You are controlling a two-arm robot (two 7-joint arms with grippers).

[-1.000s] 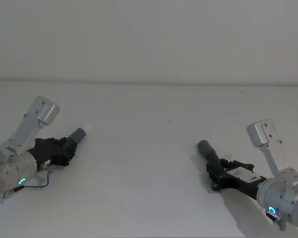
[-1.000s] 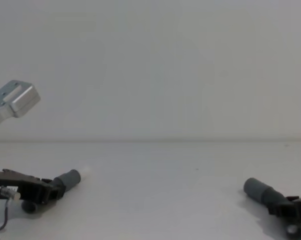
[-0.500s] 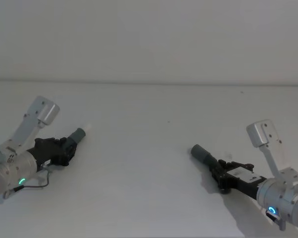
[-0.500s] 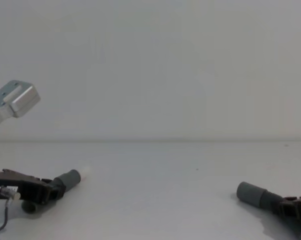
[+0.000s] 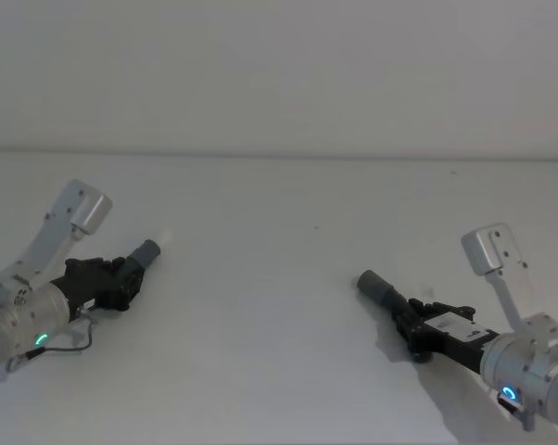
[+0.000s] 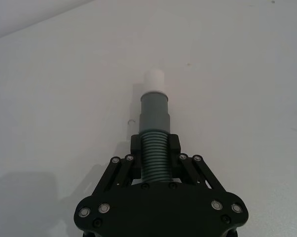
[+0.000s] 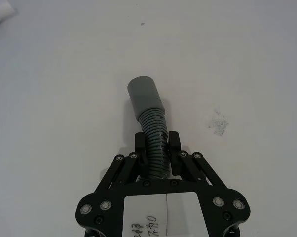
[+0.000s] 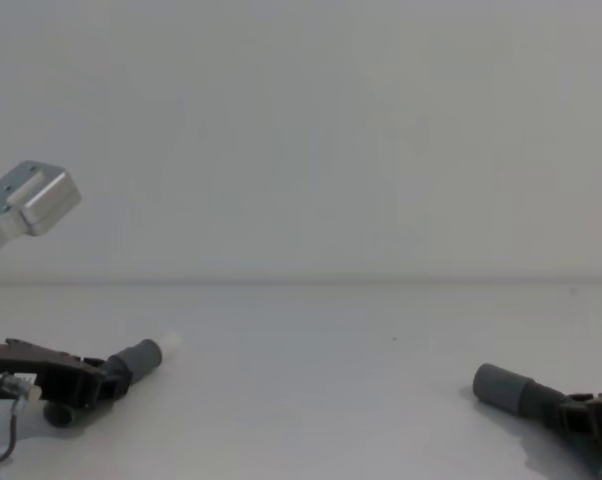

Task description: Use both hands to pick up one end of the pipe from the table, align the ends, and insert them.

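Over the white table point(image 5: 279, 324), the left gripper point(image 6: 156, 148) clamping the white-tipped hose point(image 6: 153, 111) and the right gripper point(image 7: 158, 145) clamping the plain-cuffed hose point(image 7: 144, 94) are probably risking a skewed, jamming insertion.

Head cam looks down/fwd over plain matte white table point(image 5: 279, 306); chest cam, low, shares it side-on. Wrist cams sit close behind left black two-finger gripper point(image 6: 155, 148) & right black two-finger gripper point(image 7: 157, 144), facing fwd.

Left gripper point(image 6: 155, 154) clamped on white-tipped pipe point(image 6: 154, 129)
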